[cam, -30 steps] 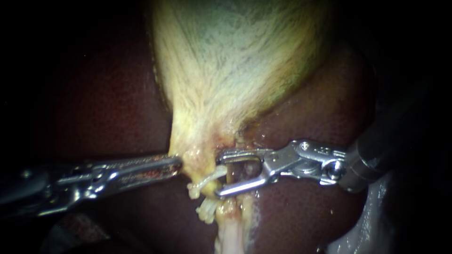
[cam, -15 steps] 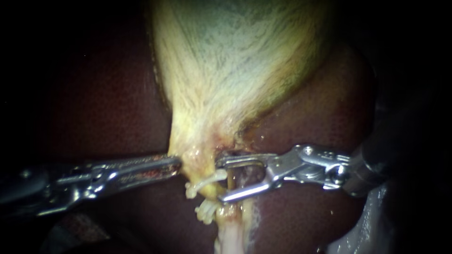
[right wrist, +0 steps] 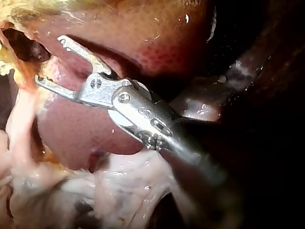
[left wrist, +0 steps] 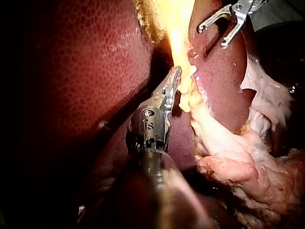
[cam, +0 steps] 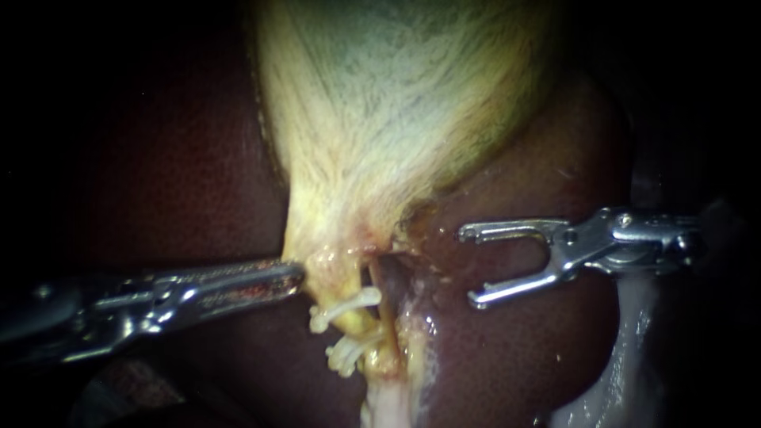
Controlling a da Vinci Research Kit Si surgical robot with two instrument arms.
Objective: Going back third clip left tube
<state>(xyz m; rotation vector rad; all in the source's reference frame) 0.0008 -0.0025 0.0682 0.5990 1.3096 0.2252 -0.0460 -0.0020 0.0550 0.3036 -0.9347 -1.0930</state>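
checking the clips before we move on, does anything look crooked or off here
Nothing looks torn or spilled. The upper clip and two lower clips all slant across the tube rather than sitting square. The right instrument has its jaws open and empty over the liver, clear of the tube.

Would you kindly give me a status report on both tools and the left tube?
Left tool shut on gallbladder neck. Right tool open, empty, over liver. Left tube: three clips showing. Nothing in the way.
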